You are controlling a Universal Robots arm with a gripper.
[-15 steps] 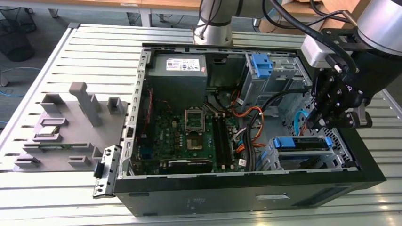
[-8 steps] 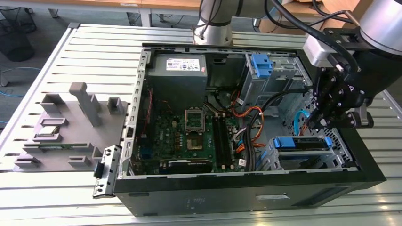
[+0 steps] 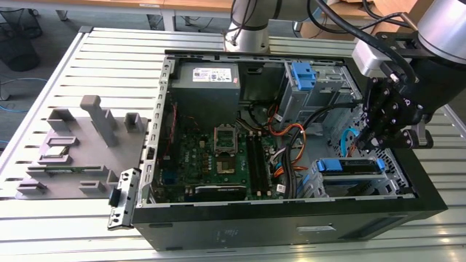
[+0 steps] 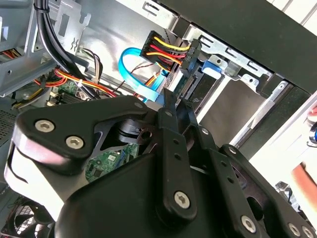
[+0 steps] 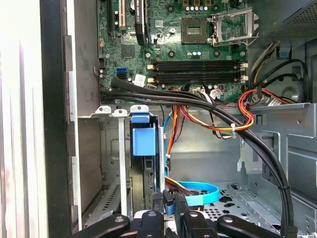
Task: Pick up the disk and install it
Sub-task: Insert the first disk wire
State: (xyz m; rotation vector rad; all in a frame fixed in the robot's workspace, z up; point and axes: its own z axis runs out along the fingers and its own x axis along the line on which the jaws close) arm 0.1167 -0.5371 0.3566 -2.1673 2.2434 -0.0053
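The disk, in its bright blue carrier frame, sits in the lower drive bay of the open computer case, at the exterior view's right. My gripper hangs just above that bay, fingers close together with nothing between them. In the first wrist view the carrier's blue tab marks the disk, standing on edge in the bay slot directly beyond my gripper. In the second wrist view my gripper points at the disk, right beside a black power connector with red and yellow wires.
A blue bracket sits in the upper bay beside the grey power-supply box. Black cable bundles and a blue flat cable run close to the bay. The motherboard covers part of the case floor. A grey fixture lies on the slatted table.
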